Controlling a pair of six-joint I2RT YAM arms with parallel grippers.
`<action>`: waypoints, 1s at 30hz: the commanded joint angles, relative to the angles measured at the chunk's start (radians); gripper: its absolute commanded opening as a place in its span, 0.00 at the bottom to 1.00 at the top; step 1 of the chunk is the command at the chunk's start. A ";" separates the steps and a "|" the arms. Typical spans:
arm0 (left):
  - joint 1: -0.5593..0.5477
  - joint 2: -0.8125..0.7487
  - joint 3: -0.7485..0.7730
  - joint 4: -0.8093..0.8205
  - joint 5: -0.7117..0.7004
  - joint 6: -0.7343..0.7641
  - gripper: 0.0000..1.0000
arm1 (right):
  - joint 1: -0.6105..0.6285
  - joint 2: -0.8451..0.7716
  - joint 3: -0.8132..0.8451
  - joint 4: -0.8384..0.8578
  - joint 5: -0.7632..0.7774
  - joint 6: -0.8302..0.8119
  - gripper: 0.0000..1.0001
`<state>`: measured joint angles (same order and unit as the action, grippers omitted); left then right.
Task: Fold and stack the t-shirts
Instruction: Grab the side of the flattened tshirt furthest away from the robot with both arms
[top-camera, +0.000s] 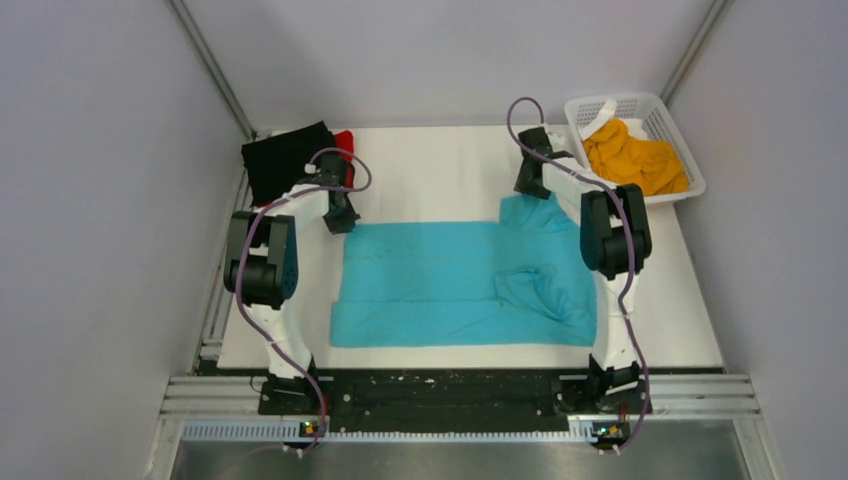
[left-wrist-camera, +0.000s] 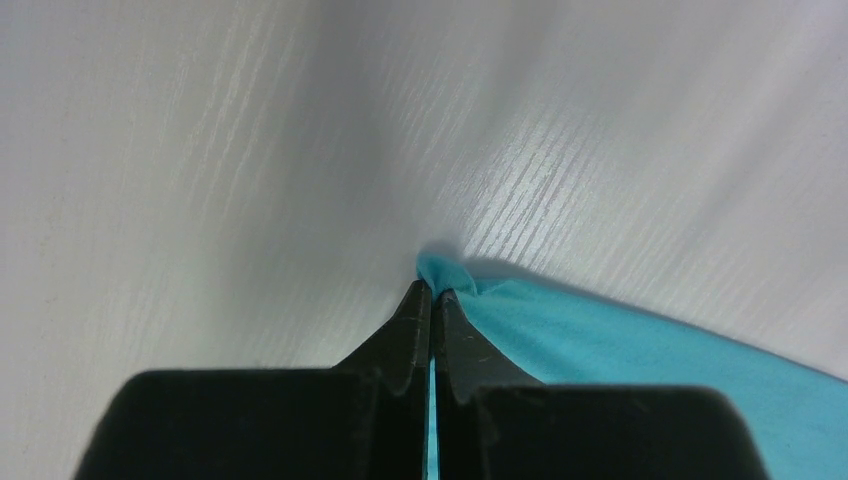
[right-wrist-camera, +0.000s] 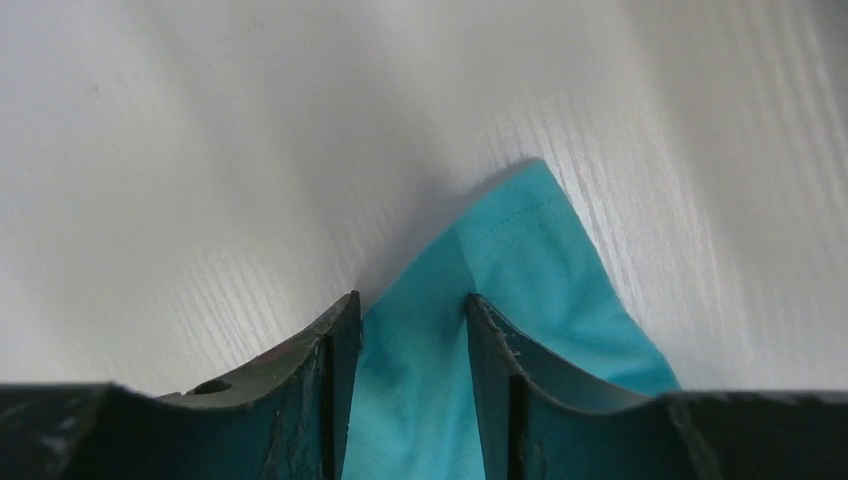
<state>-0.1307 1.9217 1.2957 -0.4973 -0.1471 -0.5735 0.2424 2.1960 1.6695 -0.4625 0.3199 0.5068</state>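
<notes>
- Left gripper (left-wrist-camera: 432, 290): fingers closed on the far-left corner of the turquoise-blue t-shirt (top-camera: 440, 280); cloth trails to its right.
- Right gripper (right-wrist-camera: 410, 300): jaws parted, astride the far-right corner, nothing pinched.
- Shirt's long axis runs gripper to gripper, its body on the base side of both.

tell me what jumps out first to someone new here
A turquoise t-shirt lies spread out at centre, the left gripper pinching its far-left corner and the right gripper open over its far-right end. An orange-yellow shirt sits in the white basket far right; a black shirt lies far left.
</notes>
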 joint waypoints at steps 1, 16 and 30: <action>0.012 -0.027 0.020 -0.033 -0.033 0.004 0.00 | -0.008 0.010 -0.020 -0.008 0.002 0.009 0.34; 0.031 0.031 0.135 -0.049 -0.019 0.020 0.00 | -0.009 -0.043 0.041 0.235 -0.087 -0.204 0.00; 0.029 -0.132 -0.067 0.079 0.110 -0.001 0.00 | 0.011 -0.423 -0.397 0.257 -0.216 -0.066 0.00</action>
<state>-0.1051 1.9072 1.2922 -0.4885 -0.0822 -0.5716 0.2375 1.9232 1.3663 -0.2230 0.1341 0.3969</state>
